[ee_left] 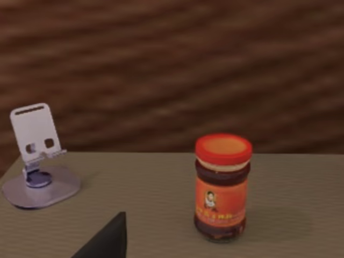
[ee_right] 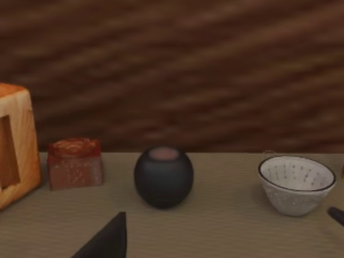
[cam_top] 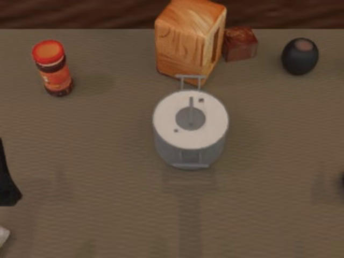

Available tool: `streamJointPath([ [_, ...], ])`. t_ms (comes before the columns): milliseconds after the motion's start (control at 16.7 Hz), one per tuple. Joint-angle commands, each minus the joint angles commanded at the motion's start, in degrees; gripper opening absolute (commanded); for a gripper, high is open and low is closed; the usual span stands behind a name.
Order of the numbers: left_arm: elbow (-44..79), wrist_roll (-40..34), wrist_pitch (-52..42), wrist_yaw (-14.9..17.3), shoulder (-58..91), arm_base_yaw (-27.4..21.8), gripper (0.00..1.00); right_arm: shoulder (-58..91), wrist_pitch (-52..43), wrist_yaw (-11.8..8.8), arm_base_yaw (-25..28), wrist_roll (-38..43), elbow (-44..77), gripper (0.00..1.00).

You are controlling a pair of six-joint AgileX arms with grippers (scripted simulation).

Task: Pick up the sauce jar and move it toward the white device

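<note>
Closest to the left wrist camera, one dark fingertip (ee_left: 105,239) of the left gripper juts into the frame; the opposing finger is out of shot, so the opening of that gripper cannot be told, and nothing is held by it. Beyond it the sauce jar (ee_left: 222,185) stands upright on the table (ee_left: 140,183), lid on, label facing the wrist camera, well apart from the fingertip. From above, the sauce jar (cam_top: 52,67) sits near the far left of the table, while the white device (cam_top: 190,129) occupies the centre, just in front of the wooden box (cam_top: 189,37). Left arm (cam_top: 7,180) is parked at the left edge; being on the jar's side, it is the likelier arm for the pick. A grey phone stand (ee_left: 36,161) stands apart from the jar, to one side of it. Right arm is barely in the top view at the right edge; its wrist view shows both fingertips, the gripper open, facing the dark ball (ee_right: 163,176), a reddish block (ee_right: 74,163) and a white bowl (ee_right: 295,184). Grasp not yet begun; the path from jar to device appears unobstructed.
</note>
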Motion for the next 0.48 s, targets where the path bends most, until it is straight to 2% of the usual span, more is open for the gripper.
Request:
streamJointPath([
  [240, 0.95, 0.27, -0.94, 0.24, 1.36, -0.04, 1.00, 0.00, 0.00, 0.00, 0.00, 0.00, 0.00, 1.00],
  [480, 7.35, 2.00, -6.63, 1.81, 10.20, -0.47, 1.00, 0.00, 0.00, 0.00, 0.00, 0.00, 0.00, 1.00],
])
